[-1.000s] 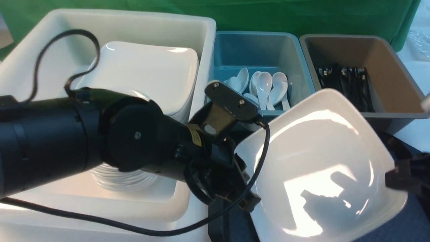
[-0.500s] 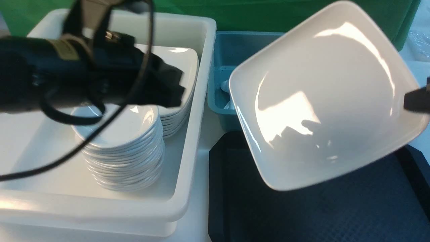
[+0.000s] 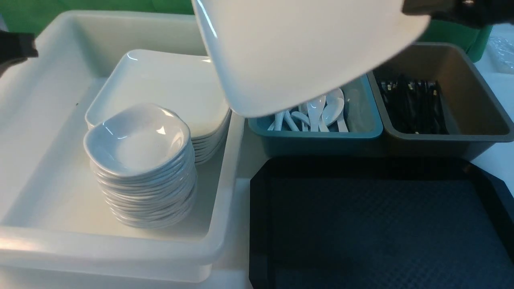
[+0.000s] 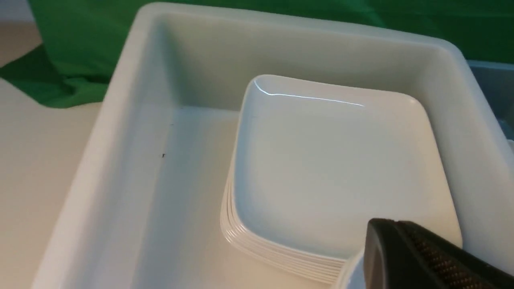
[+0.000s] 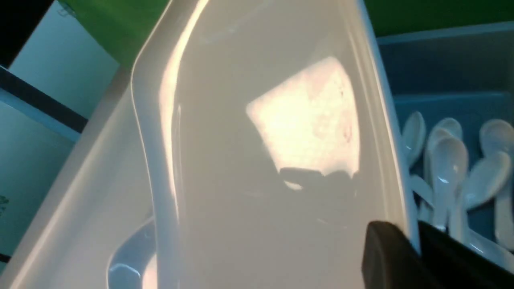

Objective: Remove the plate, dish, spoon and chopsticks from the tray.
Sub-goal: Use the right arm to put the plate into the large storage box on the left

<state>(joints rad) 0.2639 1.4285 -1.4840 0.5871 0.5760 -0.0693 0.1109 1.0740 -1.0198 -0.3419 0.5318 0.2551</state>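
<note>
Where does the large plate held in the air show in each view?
Front view: plate at top centre, overlapping the teal tub.
Left wrist view: not in it; only the teal tub's corner shows.
Right wrist view: plate fills most of the frame, teal tub beside it.
Shared landmark: the teal tub.

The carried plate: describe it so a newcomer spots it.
Find the big white tub on the left. Just right of it, a large white plate hangs aloft, rim pinched by the right gripper. Unlike the tub's stacked plates, it is tilted in mid-air.
</note>
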